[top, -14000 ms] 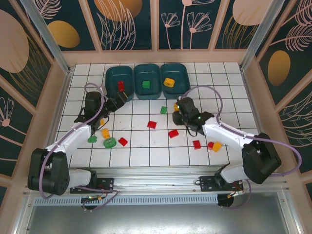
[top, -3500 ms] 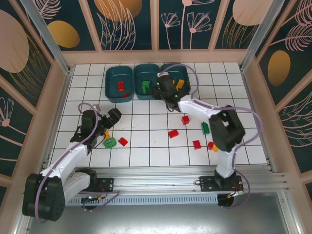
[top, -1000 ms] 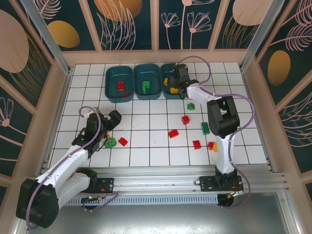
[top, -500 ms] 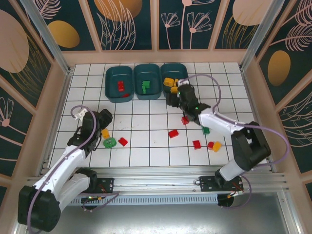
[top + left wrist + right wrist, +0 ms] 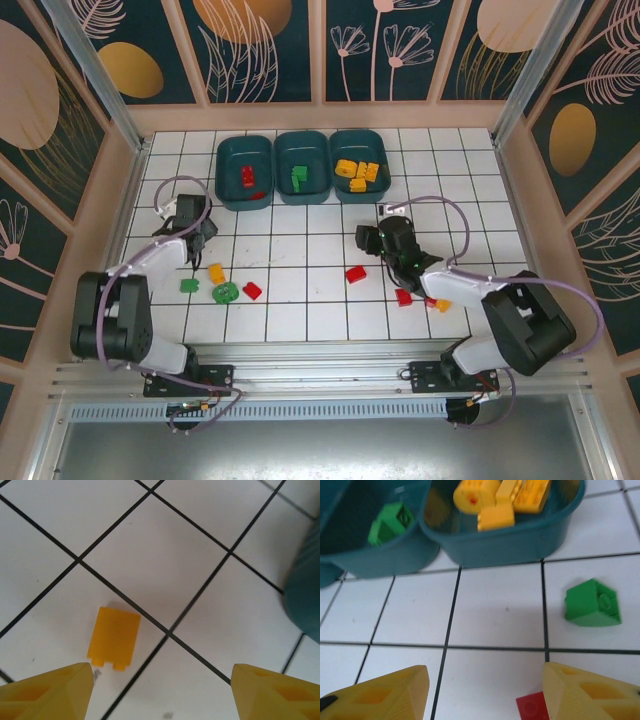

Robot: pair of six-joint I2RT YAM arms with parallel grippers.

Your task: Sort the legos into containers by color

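Now, left fingers [image 5: 47,690]: the yellow tips stand wide apart with nothing between them, over the white tiles of the tabletop [image 5: 165,545].
Just ahead of the left fingers: a flat yellow brick [image 5: 114,637] lies on a tile, apart from both tips.
Edge of the left wrist view: a teal tub wall [image 5: 305,595]; which tub it belongs to I cannot tell.
Right fingers [image 5: 585,690]: wide apart and gripping nothing.
Between the right tips: the corner of a red brick [image 5: 532,707] lies on the tile, just beside one tip; whether they touch I cannot tell.
Ahead of the right fingers: a green brick [image 5: 592,604] lies tilted on the tabletop, short of the tubs.
Right tub [image 5: 520,542]: holds the yellow legos [image 5: 495,500].
Middle tub [image 5: 395,555]: holds green legos [image 5: 387,522].
Left tub [image 5: 222,165]: holds red legos [image 5: 247,178].
Loose near the left arm, top view: a yellow piece [image 5: 215,272], a small green piece [image 5: 188,285], a round green piece [image 5: 225,292] and a red piece [image 5: 252,290].
Loose near the right arm: several red bricks [image 5: 355,273] on the tiles.
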